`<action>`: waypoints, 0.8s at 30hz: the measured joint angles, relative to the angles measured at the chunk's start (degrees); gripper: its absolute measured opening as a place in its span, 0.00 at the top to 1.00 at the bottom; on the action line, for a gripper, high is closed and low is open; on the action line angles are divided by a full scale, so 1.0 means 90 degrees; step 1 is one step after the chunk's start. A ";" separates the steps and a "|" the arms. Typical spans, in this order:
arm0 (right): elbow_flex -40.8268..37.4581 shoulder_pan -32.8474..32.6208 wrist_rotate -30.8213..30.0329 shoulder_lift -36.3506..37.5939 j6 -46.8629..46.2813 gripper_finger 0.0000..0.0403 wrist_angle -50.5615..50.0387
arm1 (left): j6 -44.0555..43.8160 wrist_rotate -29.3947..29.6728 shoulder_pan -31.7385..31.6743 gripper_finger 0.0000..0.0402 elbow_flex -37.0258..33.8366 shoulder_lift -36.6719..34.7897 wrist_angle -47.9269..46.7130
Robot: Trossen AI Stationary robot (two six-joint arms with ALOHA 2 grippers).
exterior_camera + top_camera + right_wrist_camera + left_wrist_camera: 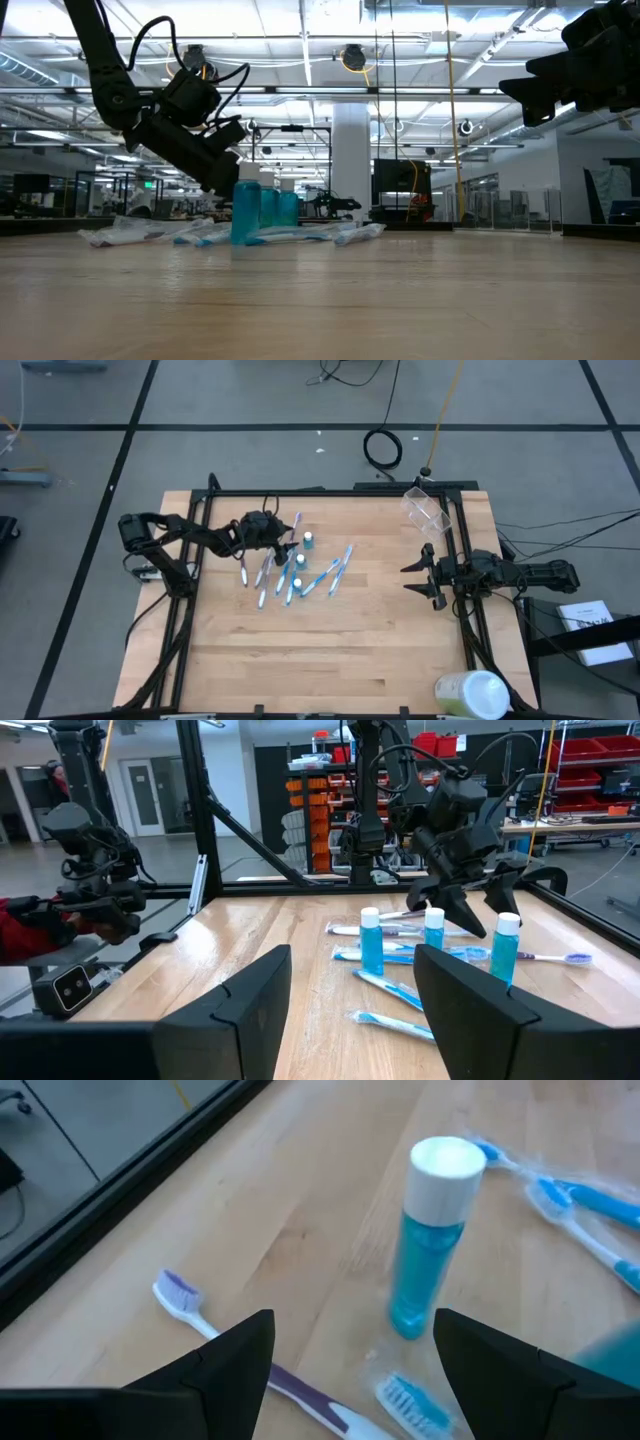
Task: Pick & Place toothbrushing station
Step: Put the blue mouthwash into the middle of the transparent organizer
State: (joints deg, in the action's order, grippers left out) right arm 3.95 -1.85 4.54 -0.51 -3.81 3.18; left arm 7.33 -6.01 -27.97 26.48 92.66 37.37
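Several blue, white and purple toothbrushes (290,575) lie flat in a loose pile on the wooden table (330,660), left of its middle. Among them three teal tubes with white caps (308,540) stand upright; they also show in the right wrist view (371,942). My left gripper (285,545) is open, tipped down over the pile's far-left part. One tube (435,1230) stands just ahead of its fingers and a purple toothbrush (240,1350) lies under them. The clear box (425,510) sits at the far right corner. My right gripper (415,575) is open and empty at the right edge.
A large pale green-and-white round container (470,695) stands at the table's near right corner. A black frame (330,491) runs along the far edge and down both sides. The near half of the table is bare wood.
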 joint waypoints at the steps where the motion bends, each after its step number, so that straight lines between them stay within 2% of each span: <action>1: 0.0001 -0.0001 0.0000 0.0000 0.0000 0.49 0.0000 | -0.0032 -0.0052 0.0000 0.30 0.0000 0.0000 0.0005; 4: 0.0000 0.0000 0.0000 0.0000 0.0000 0.49 0.0000 | -0.0115 -0.0219 0.0004 0.30 0.0000 0.0000 0.0009; 24: 0.0002 -0.0002 0.0000 0.0000 0.0000 0.49 0.0000 | -0.0347 -0.0212 0.0233 0.30 0.0000 -0.0002 0.0366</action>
State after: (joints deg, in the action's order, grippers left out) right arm 3.96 -1.87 4.54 -0.51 -3.81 3.18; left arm 4.21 -7.92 -25.87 26.48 92.64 40.66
